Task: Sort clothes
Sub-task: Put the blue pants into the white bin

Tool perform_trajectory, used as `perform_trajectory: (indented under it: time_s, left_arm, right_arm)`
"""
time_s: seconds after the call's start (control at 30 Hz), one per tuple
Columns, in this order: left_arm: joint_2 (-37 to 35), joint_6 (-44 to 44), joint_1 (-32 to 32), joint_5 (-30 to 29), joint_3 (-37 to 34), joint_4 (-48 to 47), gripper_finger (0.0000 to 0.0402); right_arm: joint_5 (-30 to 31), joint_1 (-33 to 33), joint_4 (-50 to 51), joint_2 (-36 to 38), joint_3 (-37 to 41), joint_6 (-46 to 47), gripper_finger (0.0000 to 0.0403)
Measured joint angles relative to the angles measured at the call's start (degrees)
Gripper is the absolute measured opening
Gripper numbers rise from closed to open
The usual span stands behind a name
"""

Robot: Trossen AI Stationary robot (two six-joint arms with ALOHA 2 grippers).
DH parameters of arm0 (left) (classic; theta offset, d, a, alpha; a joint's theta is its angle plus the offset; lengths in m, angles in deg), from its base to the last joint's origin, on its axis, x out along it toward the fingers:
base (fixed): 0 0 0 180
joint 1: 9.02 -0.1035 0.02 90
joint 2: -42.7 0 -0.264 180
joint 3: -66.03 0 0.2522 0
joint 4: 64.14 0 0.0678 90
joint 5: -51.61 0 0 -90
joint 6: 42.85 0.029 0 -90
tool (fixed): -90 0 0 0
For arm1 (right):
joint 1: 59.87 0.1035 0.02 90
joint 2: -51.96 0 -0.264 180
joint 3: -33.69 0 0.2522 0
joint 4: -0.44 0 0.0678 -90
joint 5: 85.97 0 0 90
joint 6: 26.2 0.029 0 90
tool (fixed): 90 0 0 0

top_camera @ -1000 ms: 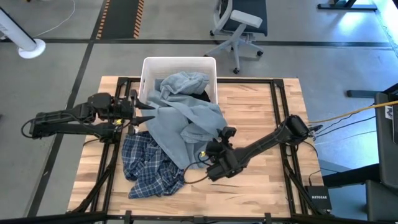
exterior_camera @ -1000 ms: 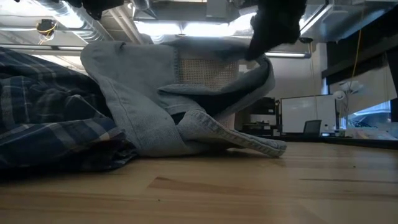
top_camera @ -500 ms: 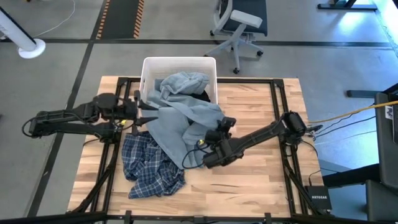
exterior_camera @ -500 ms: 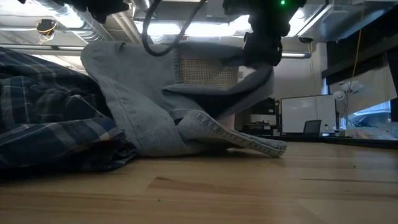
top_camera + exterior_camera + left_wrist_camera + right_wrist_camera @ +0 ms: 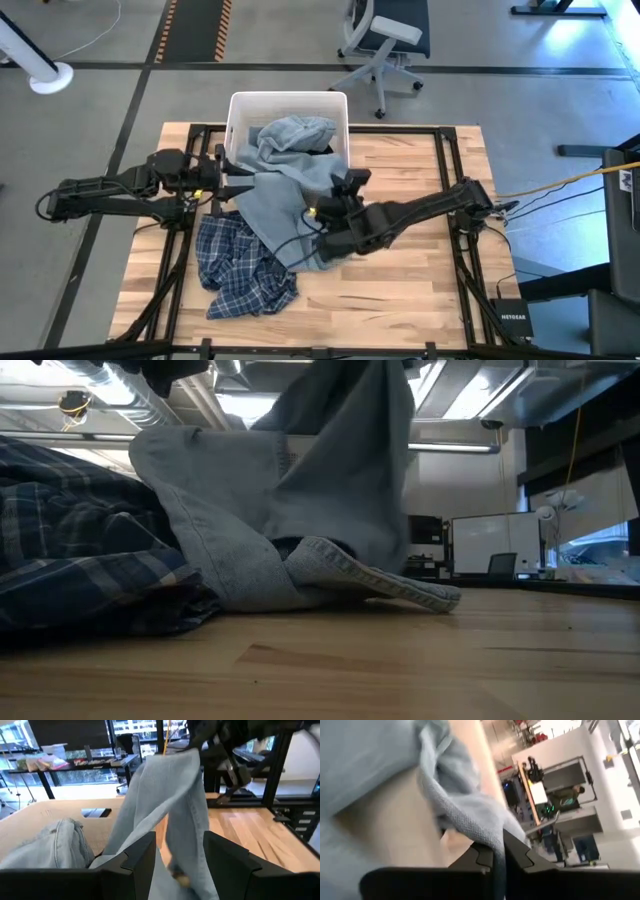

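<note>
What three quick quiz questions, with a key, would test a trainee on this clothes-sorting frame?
1. True or false: the right gripper is shut on the grey-blue garment.
2. Which item lies on the table nearest the front-left corner? A) plaid shirt B) white bin C) grey-blue garment
3. Fill in: the left gripper is ____, beside the bin, holding nothing.

Key: 1 true; 2 A; 3 open.
</note>
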Motion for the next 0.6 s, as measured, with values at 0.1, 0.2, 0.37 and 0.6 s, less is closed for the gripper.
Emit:
perform_trajectory:
  time_s: [0.1, 0.2, 0.37, 0.6]
  left_arm:
    - [-0.87, 0.63, 0.00, 0.02, 0.00, 0.31, 0.0159]
    - [-2.02, 1.88, 0.02, 0.02, 0.00, 0.26, 0.0159]
    - [-3.58, 3.08, 0.02, 0.01, 0.00, -0.57, 0.0159]
    - [-4.17, 2.62, 0.01, 0.02, 0.00, -1.26, 0.0159]
  right_arm:
    - [0.34, -1.40, -3.45, 0.00, -5.81, -9.82, 0.0012]
    - [0.31, -3.52, -9.64, 0.00, -9.90, -19.46, 0.0021]
    - [-3.37, -8.75, -22.31, 0.00, -13.06, -35.59, 0.0032]
    - [-9.13, -16.53, -41.41, 0.00, -13.86, -53.76, 0.0019]
